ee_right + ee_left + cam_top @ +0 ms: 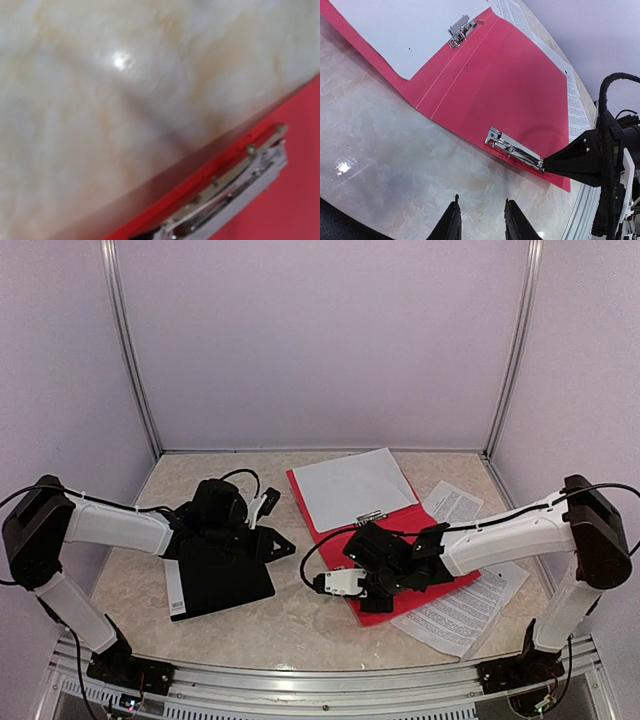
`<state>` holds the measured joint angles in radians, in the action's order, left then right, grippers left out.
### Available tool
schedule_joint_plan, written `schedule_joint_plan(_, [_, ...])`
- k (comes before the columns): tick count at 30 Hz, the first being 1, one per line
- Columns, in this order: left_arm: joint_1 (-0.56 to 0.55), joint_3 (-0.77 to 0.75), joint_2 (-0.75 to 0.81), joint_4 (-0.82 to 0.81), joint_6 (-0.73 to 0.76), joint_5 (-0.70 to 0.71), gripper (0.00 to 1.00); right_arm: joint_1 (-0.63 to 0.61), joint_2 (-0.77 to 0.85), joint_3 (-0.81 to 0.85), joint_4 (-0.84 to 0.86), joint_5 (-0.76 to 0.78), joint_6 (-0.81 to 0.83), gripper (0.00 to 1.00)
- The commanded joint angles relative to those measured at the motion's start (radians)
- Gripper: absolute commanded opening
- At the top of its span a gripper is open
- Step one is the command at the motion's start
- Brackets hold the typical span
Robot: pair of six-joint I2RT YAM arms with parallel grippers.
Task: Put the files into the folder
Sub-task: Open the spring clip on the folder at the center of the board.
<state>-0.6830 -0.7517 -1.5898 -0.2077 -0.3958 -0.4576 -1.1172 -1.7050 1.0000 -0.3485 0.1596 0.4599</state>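
Observation:
The red folder point(425, 525) point(510, 85) lies open in the middle of the table. A nearly blank white sheet point(355, 488) point(405, 30) of the files rests on its far half beside a small metal clip point(461, 31). Printed sheets point(455, 618) point(576, 102) lie partly under its right side. A long metal clip point(515, 148) point(235, 192) runs along its near left edge. My right gripper point(368, 598) point(546, 165) is shut, its tip touching the end of that clip. My left gripper point(290, 544) point(481, 202) hovers open over bare table left of the folder, holding nothing.
A black board point(222, 580) with a white label strip lies under my left arm at the table's left. Another printed sheet point(452, 502) sits behind the folder at the right. Pale walls with metal posts enclose the table.

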Motion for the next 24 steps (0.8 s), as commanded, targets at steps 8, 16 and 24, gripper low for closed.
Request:
schedule_joint_plan(8, [0.014,-0.065,-0.041,-0.054,0.15,-0.082,0.38,-0.041,0.108,-0.128,0.016,0.018,-0.135,0.63])
schedule_joint_plan(16, [-0.008,-0.153,-0.139,-0.024,0.351,-0.185,0.46,0.006,0.215,-0.172,0.112,0.058,-0.34,0.62])
schedule_joint_plan(24, [-0.006,-0.084,-0.114,-0.09,0.33,-0.099,0.46,0.06,0.202,-0.182,0.208,0.012,-0.715,0.75])
